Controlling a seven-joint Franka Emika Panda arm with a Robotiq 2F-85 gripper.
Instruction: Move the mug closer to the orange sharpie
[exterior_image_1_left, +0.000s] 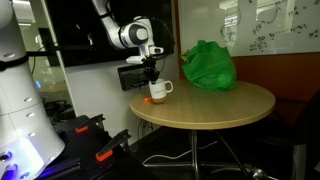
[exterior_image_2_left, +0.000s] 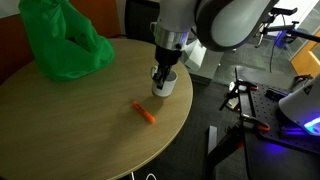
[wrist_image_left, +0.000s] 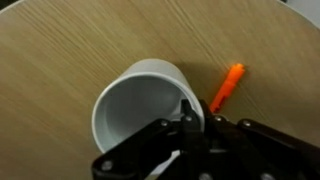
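The small white mug (exterior_image_1_left: 161, 89) hangs from my gripper just over the round wooden table (exterior_image_1_left: 215, 108), near its edge; it also shows in an exterior view (exterior_image_2_left: 165, 86) and fills the wrist view (wrist_image_left: 135, 100). The orange sharpie (exterior_image_1_left: 155, 100) lies flat on the table a short way from the mug, apart from it, and shows in an exterior view (exterior_image_2_left: 146, 114) and the wrist view (wrist_image_left: 227, 87). My gripper (wrist_image_left: 190, 118) comes down from above, with one finger inside the mug's rim and one outside, shut on the rim (exterior_image_2_left: 163, 72).
A large crumpled green bag (exterior_image_1_left: 208, 65) (exterior_image_2_left: 58, 40) sits at the far side of the table. Dark equipment with orange parts (exterior_image_1_left: 100, 150) stands on the floor beside the table. A white machine (exterior_image_1_left: 20, 110) is close by.
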